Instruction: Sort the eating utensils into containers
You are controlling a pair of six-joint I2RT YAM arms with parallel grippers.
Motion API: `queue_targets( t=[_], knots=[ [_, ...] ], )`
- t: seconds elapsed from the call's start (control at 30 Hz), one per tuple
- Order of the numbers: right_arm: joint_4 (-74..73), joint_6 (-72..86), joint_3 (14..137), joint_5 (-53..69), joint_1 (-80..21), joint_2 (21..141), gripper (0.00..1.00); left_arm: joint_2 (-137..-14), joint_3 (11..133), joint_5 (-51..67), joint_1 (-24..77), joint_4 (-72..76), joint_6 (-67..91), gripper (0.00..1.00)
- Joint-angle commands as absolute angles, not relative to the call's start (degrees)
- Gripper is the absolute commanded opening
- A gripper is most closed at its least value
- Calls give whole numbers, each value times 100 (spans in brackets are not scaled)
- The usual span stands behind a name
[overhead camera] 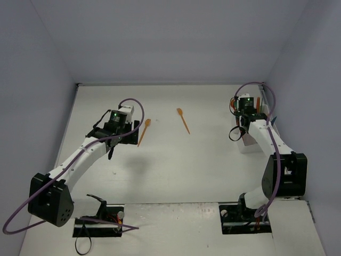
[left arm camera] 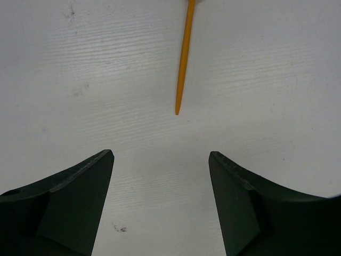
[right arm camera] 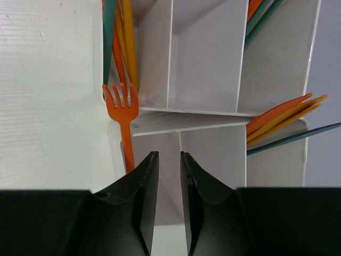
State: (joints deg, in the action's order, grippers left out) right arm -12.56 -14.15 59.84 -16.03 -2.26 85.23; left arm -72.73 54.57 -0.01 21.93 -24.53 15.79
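Left arm lining up on a loose spoon while the right waits at the organizer.

The left gripper [left arm camera: 161, 160], spread wide and empty, hovers over the worktop [left arm camera: 64, 80]; the thin orange plastic spoon [left arm camera: 184, 58] lies just ahead, so it likely needs to advance and descend. The right gripper [right arm camera: 169, 160], nearly pressed together and holding nothing, sits above the white divided plastic organizer [right arm camera: 202, 64], an orange plastic fork [right arm camera: 121, 106] just left of it.

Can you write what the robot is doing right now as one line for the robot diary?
left gripper: open, empty, near orange spoon | right gripper: nearly shut, empty, over white organizer beside orange fork | second spoon: on table

We count two thin orange plastic spoons, one [overhead camera: 144, 131] and another [overhead camera: 183, 120], on the white desk [overhead camera: 170, 170], and one white divided plastic organizer [right arm camera: 205, 80].
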Motion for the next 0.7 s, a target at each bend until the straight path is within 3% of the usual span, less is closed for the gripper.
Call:
queue_targets(
  t=[0.0, 0.27, 0.5, 0.67],
  knots=[
    [-1042, -1261, 6086, -1683, -193, 8333, 22, -7251, 5665, 0, 2145, -2294, 1525, 69],
    [-1142, -995, 6616, -1226, -202, 7282, 55, -7923, 5925, 288, 2145, -2344, 1451, 69],
    [-1162, -408, 6486, -517, -204, 6329, 63, -9085, 6665, 287, 2145, -2442, 1316, 68],
    [-1174, 41, 6104, 10, -211, 5617, 65, -9937, 7374, 111, 2145, -2520, 1208, 62]
  ],
)
